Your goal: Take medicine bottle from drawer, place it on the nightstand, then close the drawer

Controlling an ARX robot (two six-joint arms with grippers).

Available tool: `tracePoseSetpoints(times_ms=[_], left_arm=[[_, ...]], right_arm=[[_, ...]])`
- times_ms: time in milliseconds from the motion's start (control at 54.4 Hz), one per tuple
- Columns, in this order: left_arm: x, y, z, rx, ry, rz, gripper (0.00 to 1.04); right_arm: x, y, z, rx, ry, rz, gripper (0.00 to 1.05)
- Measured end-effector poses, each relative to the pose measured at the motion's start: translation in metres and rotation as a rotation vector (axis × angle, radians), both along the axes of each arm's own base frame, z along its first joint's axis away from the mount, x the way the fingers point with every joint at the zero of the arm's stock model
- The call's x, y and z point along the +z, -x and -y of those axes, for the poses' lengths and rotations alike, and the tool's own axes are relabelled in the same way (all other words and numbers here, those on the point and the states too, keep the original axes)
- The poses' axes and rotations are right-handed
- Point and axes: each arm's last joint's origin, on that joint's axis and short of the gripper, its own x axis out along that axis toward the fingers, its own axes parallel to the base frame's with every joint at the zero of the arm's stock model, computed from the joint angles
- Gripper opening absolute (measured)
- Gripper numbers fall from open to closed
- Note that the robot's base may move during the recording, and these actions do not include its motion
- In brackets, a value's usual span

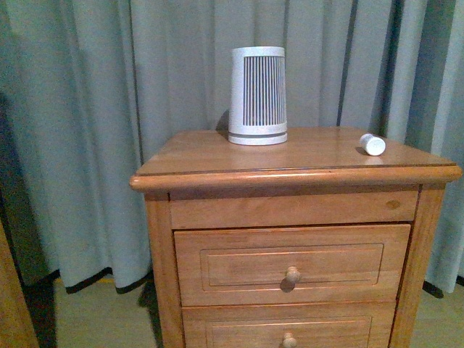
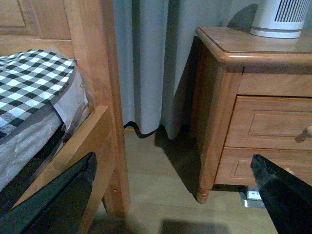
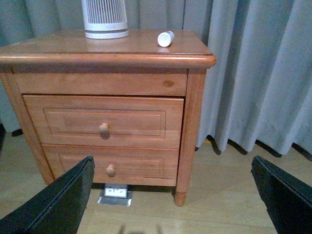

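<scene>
The small white medicine bottle (image 1: 373,143) lies on its side near the right edge of the nightstand (image 1: 290,163) top; it also shows in the right wrist view (image 3: 165,38). The upper drawer (image 1: 292,262) is shut flush, its round knob facing me; it shows shut in the right wrist view (image 3: 103,122) too. No arm shows in the front view. My left gripper (image 2: 175,195) is open and empty, held back in front of the gap between bed and nightstand (image 2: 229,53). My right gripper (image 3: 173,200) is open and empty, back from the nightstand front (image 3: 97,61).
A large white ribbed device (image 1: 258,96) stands at the back of the nightstand top. Grey curtains (image 1: 109,109) hang behind. A wooden bed frame (image 2: 105,126) with a checked mattress (image 2: 29,78) stands left of the nightstand. The lower drawer (image 3: 111,165) is shut. A floor socket (image 3: 115,191) lies under the nightstand.
</scene>
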Motion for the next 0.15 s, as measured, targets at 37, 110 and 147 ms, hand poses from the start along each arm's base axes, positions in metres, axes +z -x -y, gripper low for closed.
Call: tracePoseSetpoints(times_ms=[37, 110, 147], left_arm=[[0.0000, 0.0000, 0.0000, 0.000, 0.000, 0.000, 0.98], [0.0000, 0.0000, 0.0000, 0.000, 0.000, 0.000, 0.98], [0.0000, 0.0000, 0.0000, 0.000, 0.000, 0.000, 0.98]], right_arm=[[0.0000, 0.0000, 0.0000, 0.000, 0.000, 0.000, 0.98], [0.0000, 0.0000, 0.0000, 0.000, 0.000, 0.000, 0.98], [0.0000, 0.0000, 0.0000, 0.000, 0.000, 0.000, 0.98]])
